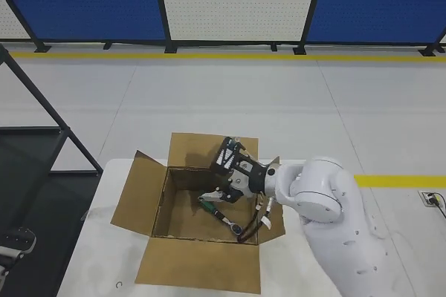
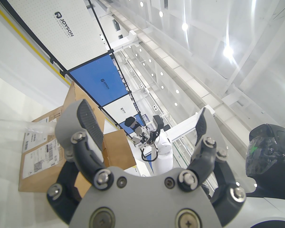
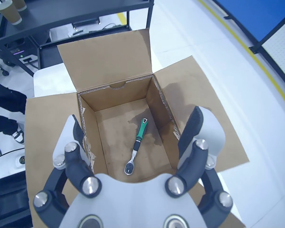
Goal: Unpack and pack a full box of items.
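Cardboard box (image 1: 197, 263) sits on the white table (image 1: 97, 245) with all four flaps folded outward. One ratchet wrench (image 3: 137, 143) with a green and black handle lies flat on the box's stained floor. It rests aslant in the half toward the robot's right, with its metal head toward the box's near right corner. The right gripper (image 3: 135, 119) hangs above the box's opening, over the wrench. Its fingers are spread wide, hold nothing, and are apart from the wrench and from the box's walls. The left gripper (image 2: 144, 110) is outside the box, beside the box's labelled outer wall and tipped up toward the ceiling. Its fingers are also parted and empty. With a single tool inside and an open gripper poised over it, the step in hand looks like lifting the last item out, though a tool just set down would look the same. A pick would call for lowering the right gripper straight down between the box's walls. The wrist would turn so the fingers straddle the slim handle crosswise, and they would close low enough to catch it off the box's floor. The near right wall leaves little room there, so the descent should stay toward the box's middle.
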You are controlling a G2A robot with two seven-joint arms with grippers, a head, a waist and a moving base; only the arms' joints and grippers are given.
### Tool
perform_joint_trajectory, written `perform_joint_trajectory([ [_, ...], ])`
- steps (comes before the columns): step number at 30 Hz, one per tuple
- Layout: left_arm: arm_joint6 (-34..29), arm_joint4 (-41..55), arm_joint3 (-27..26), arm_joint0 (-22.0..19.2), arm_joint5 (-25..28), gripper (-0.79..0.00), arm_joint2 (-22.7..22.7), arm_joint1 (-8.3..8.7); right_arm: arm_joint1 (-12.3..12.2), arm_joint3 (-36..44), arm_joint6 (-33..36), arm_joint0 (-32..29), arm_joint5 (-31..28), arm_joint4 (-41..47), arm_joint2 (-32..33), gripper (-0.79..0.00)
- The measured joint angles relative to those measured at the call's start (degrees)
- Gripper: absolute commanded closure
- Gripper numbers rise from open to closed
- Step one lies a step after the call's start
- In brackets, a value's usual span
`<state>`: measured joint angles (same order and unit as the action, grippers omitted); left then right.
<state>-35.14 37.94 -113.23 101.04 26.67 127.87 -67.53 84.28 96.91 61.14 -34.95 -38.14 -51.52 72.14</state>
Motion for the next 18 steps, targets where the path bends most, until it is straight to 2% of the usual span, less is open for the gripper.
perform_joint_trajectory([
  [3, 0.0, 0.0, 0.0, 0.0, 0.0, -0.785, 0.0, 0.0, -1.4, 9.9, 1.7, -6.8, 0.0, 1.0, 6.1, -0.785],
  [8, 0.0, 0.0, 0.0, 0.0, 0.0, -0.785, 0.0, 0.0, -3.1, 20.0, 3.4, -15.8, 0.3, 3.1, 14.7, -0.785],
  [13, 0.0, 0.0, 0.0, 0.0, 0.0, -0.785, 0.0, 0.0, -4.5, 23.6, 6.0, -22.1, 1.1, 2.3, 21.1, -0.785],
  [18, 0.0, 0.0, 0.0, 0.0, 0.0, -0.785, 0.0, 0.0, -6.3, 24.4, 8.8, -27.6, 3.8, -2.1, 23.7, -0.785],
])
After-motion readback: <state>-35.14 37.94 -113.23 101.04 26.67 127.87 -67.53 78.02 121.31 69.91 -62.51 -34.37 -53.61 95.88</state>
